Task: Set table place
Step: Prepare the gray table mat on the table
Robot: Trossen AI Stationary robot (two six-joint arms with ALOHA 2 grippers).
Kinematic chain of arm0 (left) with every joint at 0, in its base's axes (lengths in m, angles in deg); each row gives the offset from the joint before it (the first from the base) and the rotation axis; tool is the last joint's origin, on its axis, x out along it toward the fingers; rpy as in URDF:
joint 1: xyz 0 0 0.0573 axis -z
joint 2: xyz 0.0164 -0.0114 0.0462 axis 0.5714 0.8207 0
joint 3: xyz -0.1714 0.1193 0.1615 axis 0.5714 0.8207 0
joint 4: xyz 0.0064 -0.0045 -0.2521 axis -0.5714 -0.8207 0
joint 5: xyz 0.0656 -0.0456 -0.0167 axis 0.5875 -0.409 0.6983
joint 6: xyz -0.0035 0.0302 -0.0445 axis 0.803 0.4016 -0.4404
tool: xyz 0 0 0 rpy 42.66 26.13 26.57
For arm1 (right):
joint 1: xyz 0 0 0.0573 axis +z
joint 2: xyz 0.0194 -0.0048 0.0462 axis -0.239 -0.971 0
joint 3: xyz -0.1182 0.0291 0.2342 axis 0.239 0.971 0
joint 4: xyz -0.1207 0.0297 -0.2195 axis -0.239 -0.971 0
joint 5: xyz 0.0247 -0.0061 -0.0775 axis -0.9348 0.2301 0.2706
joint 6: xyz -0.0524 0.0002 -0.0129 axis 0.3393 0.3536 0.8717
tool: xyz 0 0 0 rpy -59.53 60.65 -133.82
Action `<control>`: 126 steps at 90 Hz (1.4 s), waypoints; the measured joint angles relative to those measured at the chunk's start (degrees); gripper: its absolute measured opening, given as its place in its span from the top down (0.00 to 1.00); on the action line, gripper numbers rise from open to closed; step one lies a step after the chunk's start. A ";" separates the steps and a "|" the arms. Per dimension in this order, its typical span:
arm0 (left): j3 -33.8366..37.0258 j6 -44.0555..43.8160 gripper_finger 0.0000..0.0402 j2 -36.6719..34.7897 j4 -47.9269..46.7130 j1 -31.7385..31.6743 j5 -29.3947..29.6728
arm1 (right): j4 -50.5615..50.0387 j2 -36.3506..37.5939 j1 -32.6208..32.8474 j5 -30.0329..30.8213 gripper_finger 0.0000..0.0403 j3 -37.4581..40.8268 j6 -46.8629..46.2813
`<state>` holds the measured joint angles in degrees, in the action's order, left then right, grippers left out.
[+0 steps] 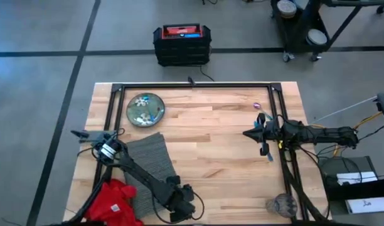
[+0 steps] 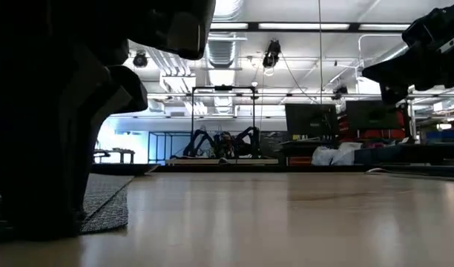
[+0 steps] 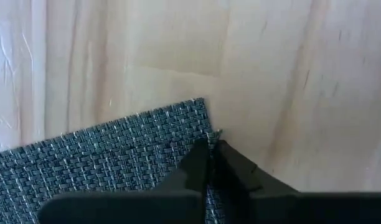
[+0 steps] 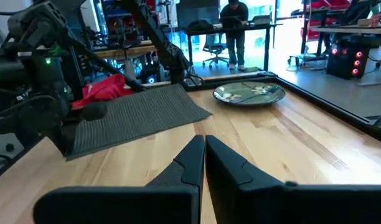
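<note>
A dark grey ribbed placemat (image 1: 151, 160) lies slanted on the table's left half, its near end beside the red napkin (image 1: 113, 199). My left gripper (image 1: 181, 202) is shut on the mat near its near-right corner. The green flowered plate (image 1: 145, 108) rests flat at the far left. My right gripper (image 1: 245, 133) is shut on nothing and hovers over the table's right half, pointing left. Blue utensils (image 1: 265, 149) and a purple one (image 1: 256, 105) lie by the right arm. A small clear glass (image 1: 283, 204) stands near the front right. My left gripper pinches the placemat's edge (image 3: 210, 134) between its two fingers, just beside a corner (image 3: 202, 102). The fingers point down at it from above. The mat (image 3: 109, 155) lies flat on the wood as far as it shows.
The table's black frame (image 1: 192, 86) runs along the far edge and down both sides. Bare wood (image 1: 223, 169) spreads between the placemat and the right arm. A black and red box (image 1: 182, 43) stands on the floor beyond the table.
</note>
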<state>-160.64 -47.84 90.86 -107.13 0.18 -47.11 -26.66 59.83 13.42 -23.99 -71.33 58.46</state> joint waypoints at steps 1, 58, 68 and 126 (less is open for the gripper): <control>0.00 0.02 0.99 -0.24 -0.01 0.00 0.00 | 0.00 0.00 0.00 0.00 1.00 0.00 -0.01; -7.11 1.01 1.00 -13.32 -9.43 -0.16 10.88 | 0.07 0.01 0.00 0.02 1.00 0.00 -0.02; -7.00 1.29 1.00 -13.47 -10.60 -0.05 11.10 | 0.07 -0.01 0.00 0.01 1.00 0.00 -0.02; -7.02 3.15 1.00 -15.25 -11.10 0.13 12.55 | 2.11 -0.04 0.00 -3.28 1.00 0.00 -13.84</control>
<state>-167.65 -44.69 75.61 -118.23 0.31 -34.56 -24.55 59.79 13.42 -27.28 -71.33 44.62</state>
